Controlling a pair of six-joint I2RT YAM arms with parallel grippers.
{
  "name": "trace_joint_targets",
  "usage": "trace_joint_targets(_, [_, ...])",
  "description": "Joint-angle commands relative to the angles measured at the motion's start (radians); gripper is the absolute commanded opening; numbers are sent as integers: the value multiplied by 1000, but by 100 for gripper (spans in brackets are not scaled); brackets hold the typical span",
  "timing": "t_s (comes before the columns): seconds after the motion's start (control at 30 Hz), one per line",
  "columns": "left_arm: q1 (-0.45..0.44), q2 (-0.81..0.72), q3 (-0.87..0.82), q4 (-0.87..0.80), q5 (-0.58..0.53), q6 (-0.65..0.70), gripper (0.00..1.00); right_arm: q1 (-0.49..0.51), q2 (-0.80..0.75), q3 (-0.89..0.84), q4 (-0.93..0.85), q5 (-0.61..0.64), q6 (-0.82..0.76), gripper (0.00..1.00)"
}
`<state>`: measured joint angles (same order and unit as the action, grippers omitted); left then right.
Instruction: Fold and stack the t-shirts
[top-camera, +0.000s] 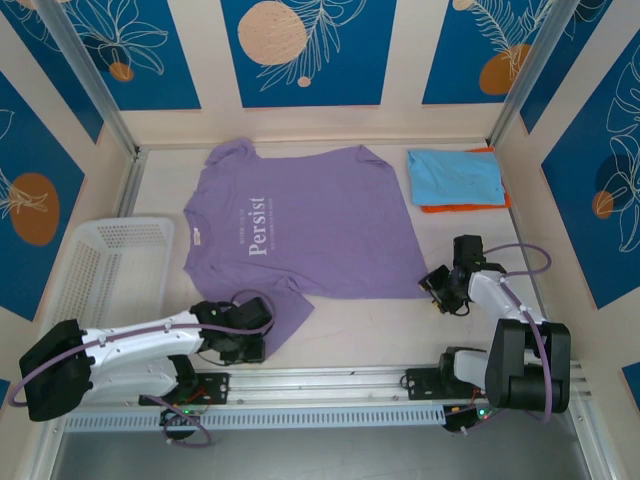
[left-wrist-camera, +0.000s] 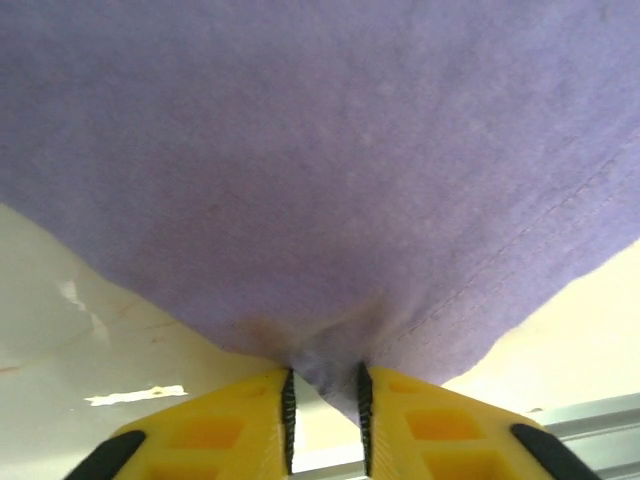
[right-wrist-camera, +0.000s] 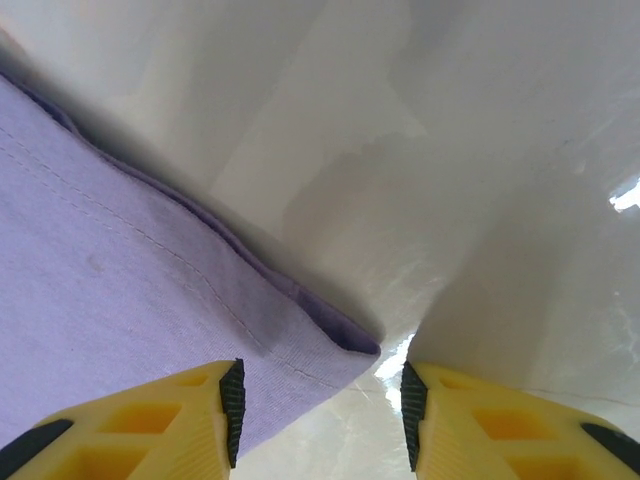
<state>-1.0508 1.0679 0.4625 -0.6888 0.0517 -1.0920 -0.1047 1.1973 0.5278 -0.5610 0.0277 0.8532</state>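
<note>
The large lavender t-shirt (top-camera: 300, 230) lies spread flat in the middle of the table, white lettering up. My left gripper (top-camera: 246, 345) is at its near-left corner. In the left wrist view that gripper (left-wrist-camera: 325, 400) has its yellow fingers drawn close on a puckered tip of the lavender cloth (left-wrist-camera: 320, 150). At the shirt's near-right corner sits my right gripper (top-camera: 432, 285). It (right-wrist-camera: 320, 410) stands open there, with the hemmed corner of the shirt (right-wrist-camera: 100, 320) lying between the fingers. At the back right a folded light blue t-shirt (top-camera: 455, 177) rests on an orange t-shirt (top-camera: 465, 207).
A white plastic mesh basket (top-camera: 110, 260) stands at the left side of the table. Bare white tabletop (top-camera: 380, 330) runs along the near edge in front of the metal rail (top-camera: 330, 380). Walls close in the back and both sides.
</note>
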Motion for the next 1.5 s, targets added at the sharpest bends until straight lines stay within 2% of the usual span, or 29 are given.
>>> trace_joint_targets(0.0, [-9,-22,-12,26,-49,-17,15,5,8,10,2,16,9,45])
trace_joint_targets(0.13, [-9,-53,-10,8,-71,-21,1,6,19,15,6,20,7,41])
trace_joint_targets(0.23, [-9,-74,-11,-18,-83,-16,0,5,31,20,14,22,7,34])
trace_joint_targets(0.37, [-9,-120,-3,-67,-91,-9,0,4,46,24,16,32,9,12])
trace_joint_targets(0.47, [-9,-159,30,-134,-77,21,0,3,39,26,15,25,0,1])
trace_joint_targets(0.63, [-9,-195,120,-325,-53,100,0,4,-27,13,-19,26,-10,0])
trace_joint_targets(0.83, [-9,-281,168,-495,-26,116,0,-1,-143,-4,-85,46,-16,0])
trace_joint_targets(0.97, [-9,-310,159,-527,45,119,0,-1,-189,-10,-117,39,-16,0])
trace_joint_targets(1.1, [-9,-332,184,-592,61,130,0,3,-228,-14,-154,51,-13,0])
trace_joint_targets(1.37, [-8,-367,284,-623,18,123,0,27,-285,-4,-175,74,20,0])
trace_joint_targets(1.47, [-5,-358,309,-591,-14,118,0,75,-282,40,-182,94,30,0])
